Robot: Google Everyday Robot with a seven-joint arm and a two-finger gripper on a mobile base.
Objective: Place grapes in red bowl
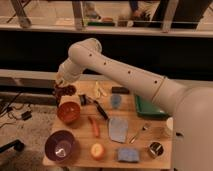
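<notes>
Pincer (61, 84) (open or closed, cannot tell) at grapes (65, 91) near red bowl (69, 112), wooden table (107, 148)

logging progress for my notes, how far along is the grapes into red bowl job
Nothing looks finished: the dark reddish-purple cluster of grapes lies at the wooden table's far left corner, outside the round orange-red bowl. In hand: the pincer is down right over the grapes, though a grasp cannot be confirmed. Left: lifting them, carrying them to the bowl just in front, and releasing.
</notes>
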